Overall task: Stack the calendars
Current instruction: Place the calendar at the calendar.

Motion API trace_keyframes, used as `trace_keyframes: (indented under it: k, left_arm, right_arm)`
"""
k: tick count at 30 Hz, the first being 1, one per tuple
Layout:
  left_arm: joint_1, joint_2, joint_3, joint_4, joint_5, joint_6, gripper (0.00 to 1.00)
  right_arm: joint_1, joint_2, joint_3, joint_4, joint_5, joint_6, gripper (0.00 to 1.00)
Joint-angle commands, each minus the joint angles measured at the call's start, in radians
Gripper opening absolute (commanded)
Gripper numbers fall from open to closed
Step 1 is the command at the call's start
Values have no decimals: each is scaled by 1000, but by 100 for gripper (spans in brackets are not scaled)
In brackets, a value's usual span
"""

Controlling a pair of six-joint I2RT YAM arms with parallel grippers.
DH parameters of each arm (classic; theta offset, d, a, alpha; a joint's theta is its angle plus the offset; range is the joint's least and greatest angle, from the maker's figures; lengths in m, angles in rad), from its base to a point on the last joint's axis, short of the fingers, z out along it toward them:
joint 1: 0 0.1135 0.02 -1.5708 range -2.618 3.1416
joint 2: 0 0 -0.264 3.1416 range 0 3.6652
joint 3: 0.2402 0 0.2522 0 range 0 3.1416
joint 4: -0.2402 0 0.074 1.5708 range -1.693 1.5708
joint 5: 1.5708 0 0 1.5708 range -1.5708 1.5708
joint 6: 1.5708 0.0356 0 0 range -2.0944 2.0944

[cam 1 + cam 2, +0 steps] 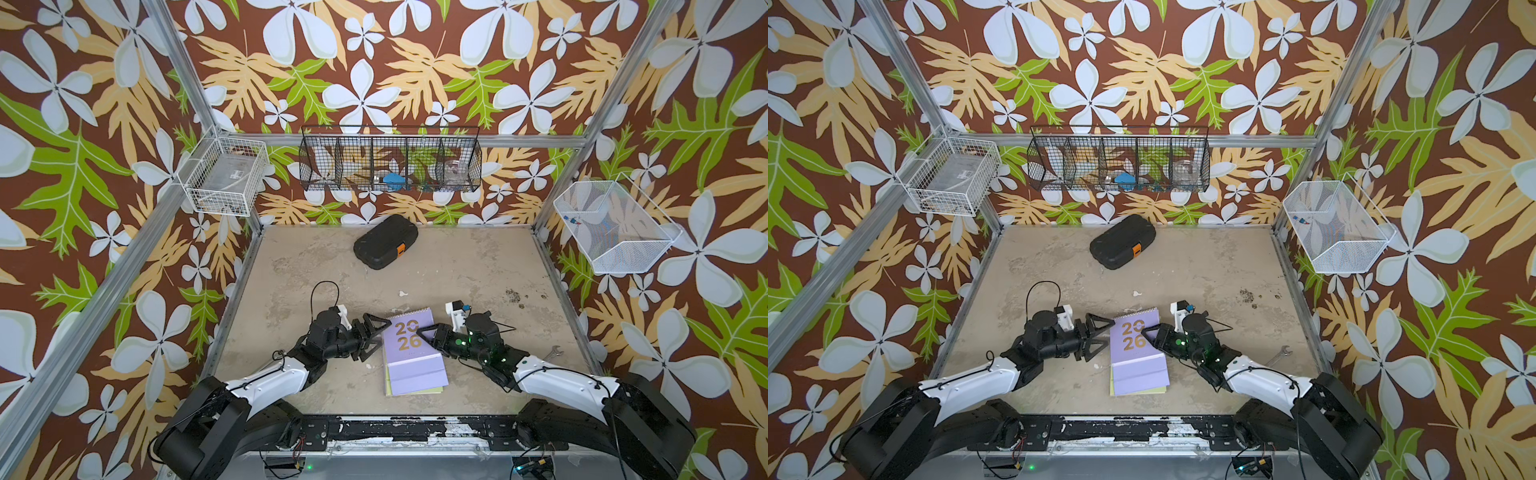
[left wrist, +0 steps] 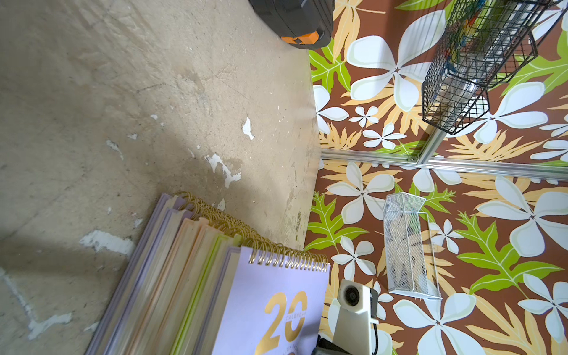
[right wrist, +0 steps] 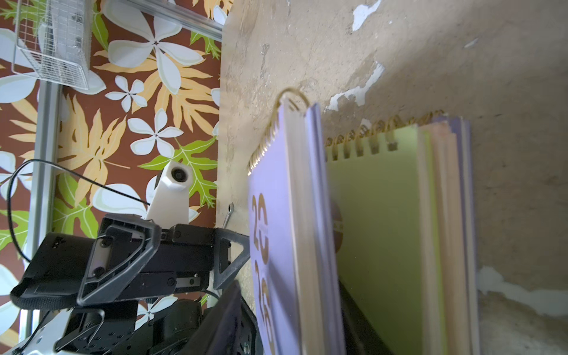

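The calendars lie in one stack near the table's front middle. In the left wrist view their edges (image 2: 172, 276) show lilac, pale pink and lime green. The top lilac calendar (image 1: 409, 336) (image 1: 1136, 338) with gold "2026" is tilted up off the lime green one (image 3: 381, 230). My right gripper (image 1: 424, 336) (image 3: 295, 307) is at its right edge, one finger (image 3: 236, 310) above the cover with a small gap, the other under it. My left gripper (image 1: 376, 337) (image 1: 1102, 336) stands open just left of the stack, holding nothing.
A black case (image 1: 385, 242) with an orange tab lies at the back of the table (image 1: 478, 270). A wrench (image 1: 552, 353) lies by the right arm. A black wire basket (image 1: 390, 160) and two white ones (image 1: 226, 176) (image 1: 615, 226) hang on the walls.
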Motion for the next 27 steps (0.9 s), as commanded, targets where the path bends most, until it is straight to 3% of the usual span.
trace_keyframes:
  k: [1, 27]
  left_arm:
    - [-1, 2, 9, 23, 6, -2, 92]
    - [-1, 22, 20, 24, 4, -6, 92]
  right_arm:
    - [1, 0, 16, -44, 21, -27, 53]
    - [1, 13, 65, -178, 77, -66, 74]
